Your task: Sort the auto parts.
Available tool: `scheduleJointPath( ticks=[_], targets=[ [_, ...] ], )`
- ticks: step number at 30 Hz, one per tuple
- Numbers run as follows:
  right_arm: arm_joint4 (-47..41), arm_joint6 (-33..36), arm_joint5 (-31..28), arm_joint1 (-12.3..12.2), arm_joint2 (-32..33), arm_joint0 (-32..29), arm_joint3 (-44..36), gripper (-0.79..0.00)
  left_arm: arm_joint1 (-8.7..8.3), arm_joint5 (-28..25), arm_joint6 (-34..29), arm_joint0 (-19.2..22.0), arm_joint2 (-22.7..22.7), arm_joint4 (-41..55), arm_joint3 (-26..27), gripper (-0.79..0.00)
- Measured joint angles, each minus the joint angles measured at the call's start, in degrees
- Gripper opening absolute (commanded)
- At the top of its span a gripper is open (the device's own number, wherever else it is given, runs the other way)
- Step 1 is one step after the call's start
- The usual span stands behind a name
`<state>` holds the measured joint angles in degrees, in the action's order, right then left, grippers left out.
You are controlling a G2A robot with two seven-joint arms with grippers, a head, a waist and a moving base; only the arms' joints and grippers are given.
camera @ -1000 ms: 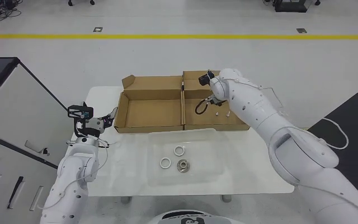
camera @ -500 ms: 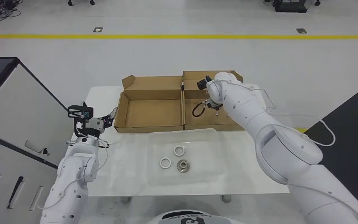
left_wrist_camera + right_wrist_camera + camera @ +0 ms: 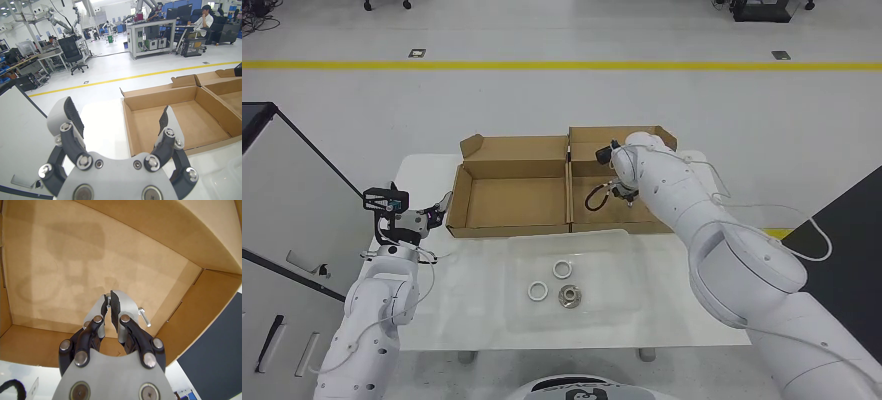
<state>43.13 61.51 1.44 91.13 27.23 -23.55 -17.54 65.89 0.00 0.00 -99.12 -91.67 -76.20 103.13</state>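
Right end effector (image 3: 109,298) clamped on a bolt (image 3: 108,302) over the right box (image 3: 132,275), near a second bolt (image 3: 144,317). Drop-off step I'd guess; next, just let go. Left end effector (image 3: 118,107) hangs released.

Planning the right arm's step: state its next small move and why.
Probably open the right gripper to drop the bolt: it is clamped in the gripper over the floor of the right cardboard box, where another bolt already lies.
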Motion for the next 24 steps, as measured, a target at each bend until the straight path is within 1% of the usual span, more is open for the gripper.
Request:
scheduleJointPath(
  ticks=[3, 4, 5, 6, 7, 8, 11, 13, 16, 17, 18, 19, 20, 24],
  targets=[
    [0.2, -0.2, -0.2, 0.4, 0.0, 0.1, 1.1, -0.785, 0.00, 0.0, 0.0, 0.0, 0.0, 0.0, 0.0, 0.000],
    [0.3, -0.3, -0.2, 0.5, 0.1, 0.2, 1.4, -0.763, 0.00, 0.0, 0.0, 0.0, 0.0, 0.0, 0.0, 0.000],
    [0.3, -0.4, -0.3, 0.6, 0.1, 0.2, 1.7, -0.714, 0.00, 0.0, 0.0, 0.0, 0.0, 0.0, 0.0, 0.000],
    [0.3, -0.4, -0.5, 0.7, 0.2, 0.3, 2.1, -0.693, 0.00, 0.0, 0.0, 0.0, 0.0, 0.0, 0.0, 0.000],
    [0.3, -0.5, -0.6, 0.8, 0.3, 0.3, 2.5, -0.597, 0.00, 0.0, 0.0, 0.0, 0.0, 0.0, 0.0, 0.000],
    [0.3, -0.6, -0.7, 0.9, 0.3, 0.4, 2.7, -0.551, 0.00, 0.0, 0.0, 0.0, 0.0, 0.0, 0.0, 0.000],
    [0.3, -0.7, -1.0, 1.1, 0.5, 0.7, 3.5, -0.499, 0.00, 0.0, 0.0, 0.0, 0.0, 0.0, 0.0, 0.000],
    [0.4, -1.0, -1.2, 1.2, 0.7, 0.8, 4.0, -0.496, 0.00, 0.0, 0.0, 0.0, 0.0, 0.0, 0.0, 0.000],
    [0.4, -1.3, -1.5, 1.3, 1.0, 1.2, 4.5, -0.456, 0.00, 0.0, 0.0, 0.0, 0.0, 0.0, 0.0, 0.000],
    [0.4, -1.4, -1.6, 1.3, 1.1, 1.4, 4.6, -0.406, 0.00, 0.0, 0.0, 0.0, 0.0, 0.0, 0.0, 0.000],
    [0.4, -1.6, -1.5, 1.4, 1.2, 1.6, 4.7, -0.326, 0.00, 0.0, 0.0, 0.0, 0.0, 0.0, 0.0, 0.000],
    [0.4, -1.7, -1.5, 1.4, 1.3, 1.7, 4.7, -0.068, 0.00, 0.0, 0.0, 0.0, 0.0, 0.0, 0.0, 0.000],
    [0.4, -1.8, -1.6, 1.4, 1.4, 1.9, 4.7, 0.000, 0.00, 0.0, 0.0, 0.0, 0.0, 0.0, 0.0, 0.000],
    [0.3, -2.2, -2.1, 1.3, 1.9, 2.9, 4.6, 0.000, 0.00, 0.0, 0.0, 0.0, 0.0, 0.0, 0.0, 0.000]
  ],
)
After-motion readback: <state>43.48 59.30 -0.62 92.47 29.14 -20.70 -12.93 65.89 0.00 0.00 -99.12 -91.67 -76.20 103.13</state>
